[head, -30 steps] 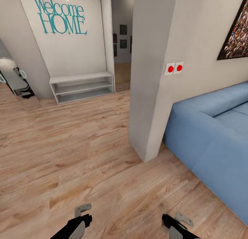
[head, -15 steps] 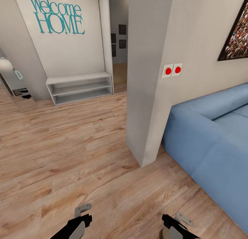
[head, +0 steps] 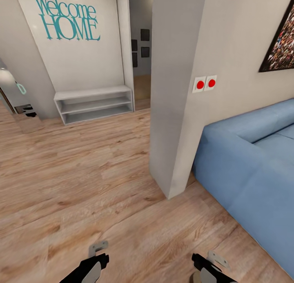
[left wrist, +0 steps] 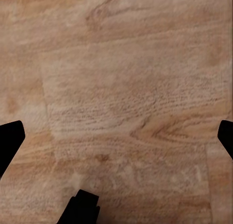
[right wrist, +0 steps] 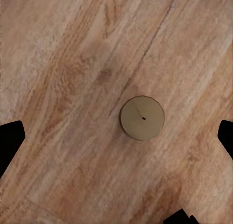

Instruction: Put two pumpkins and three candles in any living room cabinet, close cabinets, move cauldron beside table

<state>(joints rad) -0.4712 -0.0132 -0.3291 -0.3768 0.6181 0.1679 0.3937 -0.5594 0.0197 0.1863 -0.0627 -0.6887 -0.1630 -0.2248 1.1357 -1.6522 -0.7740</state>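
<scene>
**Candle on the floor beneath the open right jaws**

Candle (right wrist: 142, 118), a squat tan disc with a dark wick dot at its centre, stands upright on the wooden floor (right wrist: 73, 64) straight ahead of the right gripper (right wrist: 116, 136), roughly midway between its two fingertips though a little toward one of them. Those jaws are spread wide and hold nothing; the candle is apart from both fingers. The left gripper (left wrist: 116, 136) is likewise spread wide and empty, with bare floorboards between its fingertips.

Further out, in the head view, both grippers hang low over the floor, the left gripper (head: 96, 256) and right gripper (head: 206, 262) well apart. Ahead of them rises a grey wall corner (head: 171, 111) with two red-dot switches (head: 205, 83); a blue sofa (head: 249, 168) sits beyond the right jaws, white open shelving (head: 96, 103) far ahead of the left ones.

Risk, as I judge it: a descent slightly off-centre could let one finger clip the candle's rim and tip or roll it away. The base also stands near the wall corner and sofa, so a careless turn might bump them.
</scene>
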